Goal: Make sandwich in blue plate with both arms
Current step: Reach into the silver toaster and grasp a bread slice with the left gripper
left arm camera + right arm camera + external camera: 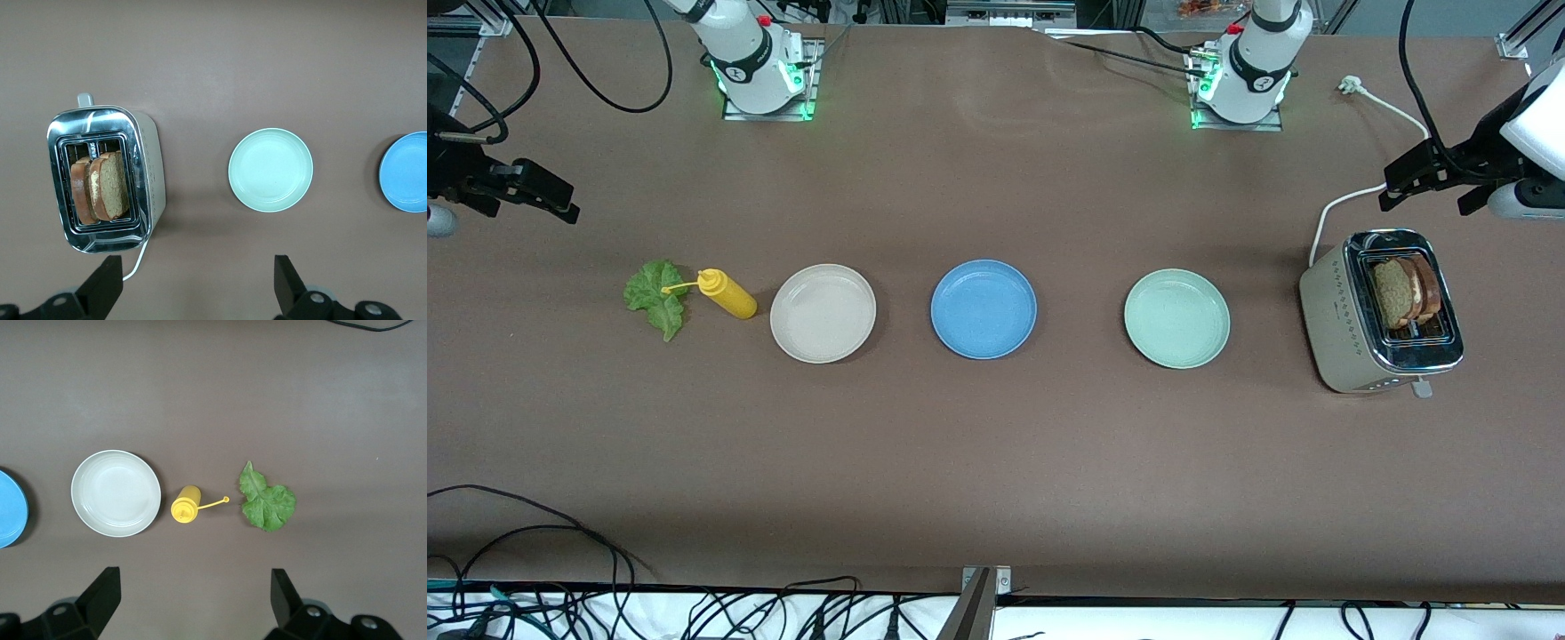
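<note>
Left gripper (193,283) hangs wide open, empty, over bare table by the toaster (1380,311); two toast slices (1405,292) stand in its slot. Your right gripper (193,600) is equally spread, holding nothing, over the table near the lettuce leaf (656,296) and yellow bottle (727,293). Blue plate (983,308) sits bare between the beige plate (823,313) and green plate (1176,318).

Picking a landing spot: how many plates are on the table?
3, in a row: beige-white plate beside the yellow bottle, blue plate in the middle, pale green plate toward the toaster.
</note>
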`<state>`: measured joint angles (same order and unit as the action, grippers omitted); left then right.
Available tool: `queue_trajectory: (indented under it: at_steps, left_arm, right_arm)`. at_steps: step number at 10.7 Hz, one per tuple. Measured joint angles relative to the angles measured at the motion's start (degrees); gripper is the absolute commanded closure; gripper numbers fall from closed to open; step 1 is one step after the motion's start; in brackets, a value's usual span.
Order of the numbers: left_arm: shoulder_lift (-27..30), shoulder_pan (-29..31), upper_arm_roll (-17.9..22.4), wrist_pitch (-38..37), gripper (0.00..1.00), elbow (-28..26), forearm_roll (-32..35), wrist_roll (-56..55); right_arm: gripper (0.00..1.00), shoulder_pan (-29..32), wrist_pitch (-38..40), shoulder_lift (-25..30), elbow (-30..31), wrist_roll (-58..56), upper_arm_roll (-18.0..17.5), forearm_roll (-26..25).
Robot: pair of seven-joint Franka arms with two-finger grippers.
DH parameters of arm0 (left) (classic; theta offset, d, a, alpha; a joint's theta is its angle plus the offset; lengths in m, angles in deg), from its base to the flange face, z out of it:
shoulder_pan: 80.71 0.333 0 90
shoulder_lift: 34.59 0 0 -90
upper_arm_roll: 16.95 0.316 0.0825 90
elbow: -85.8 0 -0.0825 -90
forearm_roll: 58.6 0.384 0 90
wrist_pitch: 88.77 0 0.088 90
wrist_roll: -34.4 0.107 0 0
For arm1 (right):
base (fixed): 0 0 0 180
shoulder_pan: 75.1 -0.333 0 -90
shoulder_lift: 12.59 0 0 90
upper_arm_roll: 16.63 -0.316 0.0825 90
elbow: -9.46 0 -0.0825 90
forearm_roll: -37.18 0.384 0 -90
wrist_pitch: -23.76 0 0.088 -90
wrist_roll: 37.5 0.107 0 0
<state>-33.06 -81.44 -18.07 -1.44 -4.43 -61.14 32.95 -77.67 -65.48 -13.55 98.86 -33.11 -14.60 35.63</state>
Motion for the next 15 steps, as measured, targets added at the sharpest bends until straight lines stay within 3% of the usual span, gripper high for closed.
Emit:
queue_trajectory:
  at_steps: [8,11,15]
  left_arm:
    - [0.09,0.52,0.01,0.94,0.0,-1.93,0.28,0.0]
    - [0.02,1.68,0.21,6.6,0.03,-7.09,3.42,0.0]
    - [-0.74,2.48,3.82,14.79,0.16,-15.33,3.61,0.35]
  right_arm:
    - [0.0,0.0,0.0,0.0,0.0,0.02,0.0,0.0]
    - [0.0,-0.02,0.02,-0.02,-0.03,0.03,0.0,0.0]
    - [0.0,-0.05,0.04,-0.05,-0.06,0.04,0.0,0.0]
